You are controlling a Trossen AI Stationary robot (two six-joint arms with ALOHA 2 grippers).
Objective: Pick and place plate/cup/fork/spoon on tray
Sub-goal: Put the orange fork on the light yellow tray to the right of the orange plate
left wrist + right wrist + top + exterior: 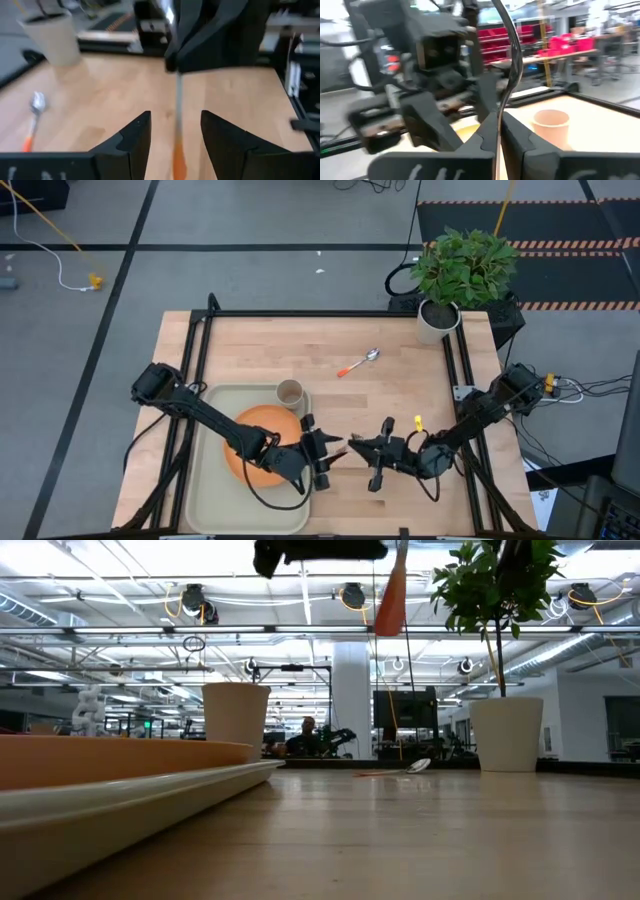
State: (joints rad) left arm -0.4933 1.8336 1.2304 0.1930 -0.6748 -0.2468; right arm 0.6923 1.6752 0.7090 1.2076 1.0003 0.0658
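wood table (400,395), grey floor (250,270), plant pot (437,320) at corner.

Even overhead light falls on the pale wooden bench (400,400) in the high view, bright and nearly free of glare, with only soft, short shadows beside the leafy green plant in its white pot (440,320) and under the two dark arms. In the low view, rows of ceiling strip lights blow out to white at the top, and the near rim of the pale beige-green rectangular tray (120,802) is out of focus. Both wrist views are smeared: the left's dark fingers (135,137) and the small orange-handled silver spoon (35,107) look soft-edged, and the right's small tan cylindrical cup (551,127) and room behind are hazy.
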